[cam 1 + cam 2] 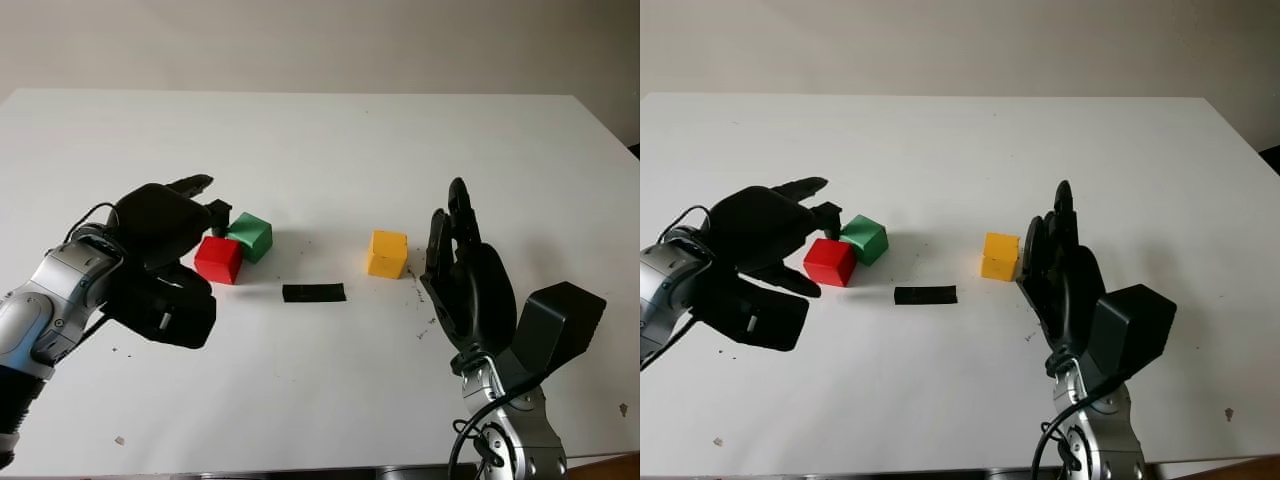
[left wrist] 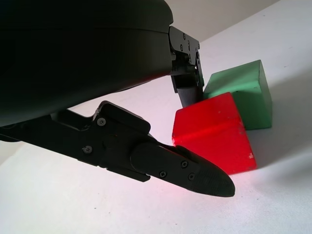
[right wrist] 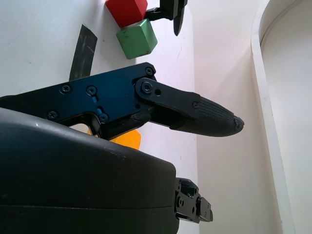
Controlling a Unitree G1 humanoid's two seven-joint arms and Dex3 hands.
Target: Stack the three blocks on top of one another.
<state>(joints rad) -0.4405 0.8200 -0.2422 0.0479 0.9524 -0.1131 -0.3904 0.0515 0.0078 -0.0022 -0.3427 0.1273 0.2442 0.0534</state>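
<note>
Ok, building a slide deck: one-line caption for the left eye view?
Left hand open at the touching red block and green block; right hand open beside the yellow block.

We see a white table (image 1: 320, 140) spreading across the whole view, with a pale wall (image 1: 300, 40) behind its far edge. Near the middle of the table lies a flat strip of black tape (image 1: 314, 292), set crosswise. Small dark specks (image 1: 425, 325) dot the surface to the right of the tape, and a few more marks (image 1: 118, 440) lie toward the near edge.
</note>
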